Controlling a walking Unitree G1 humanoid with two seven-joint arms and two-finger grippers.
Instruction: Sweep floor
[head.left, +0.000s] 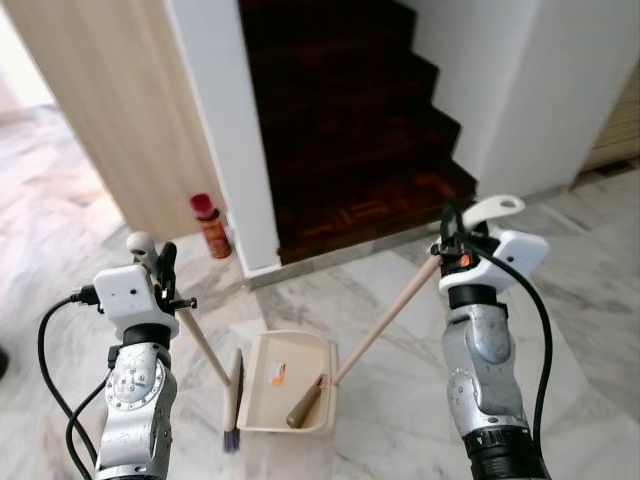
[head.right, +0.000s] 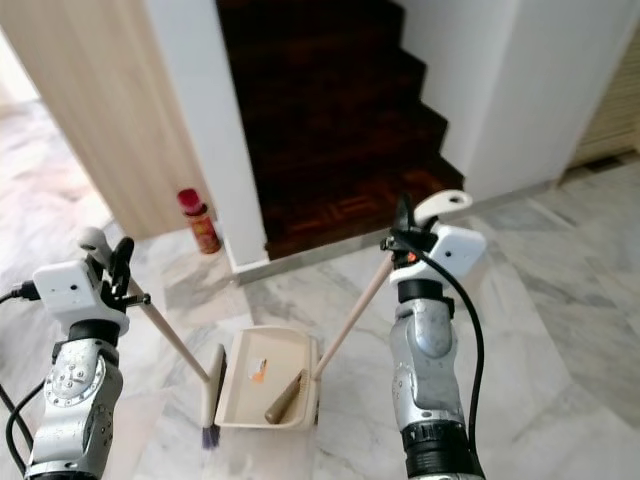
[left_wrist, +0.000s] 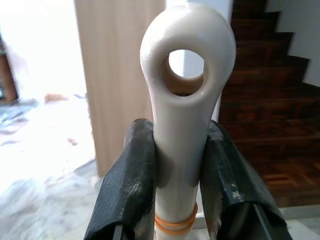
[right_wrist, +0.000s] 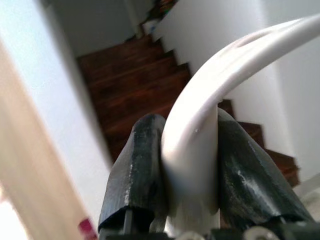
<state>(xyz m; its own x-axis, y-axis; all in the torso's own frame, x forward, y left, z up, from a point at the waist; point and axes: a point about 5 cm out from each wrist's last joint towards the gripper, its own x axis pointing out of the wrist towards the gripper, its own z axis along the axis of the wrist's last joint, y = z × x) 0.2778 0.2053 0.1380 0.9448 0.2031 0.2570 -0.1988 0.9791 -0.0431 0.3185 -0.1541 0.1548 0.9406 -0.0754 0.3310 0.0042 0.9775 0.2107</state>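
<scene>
A cream dustpan (head.left: 285, 385) lies flat on the marble floor (head.left: 400, 420), near and centre, with a small orange scrap (head.left: 278, 374) and a brown stick-like piece (head.left: 305, 402) inside; its long beige handle (head.left: 385, 318) slants up to the right. A broom (head.left: 232, 405) stands just left of the pan, bristles down on the floor, its pale handle (head.left: 200, 340) leaning up to the left.

The dustpan (head.left: 285, 395) lies on the floor (head.left: 400, 420) before the stairs (head.left: 350, 130); broom (head.left: 232, 405) left of it; can (head.left: 211, 226) behind-left.
</scene>
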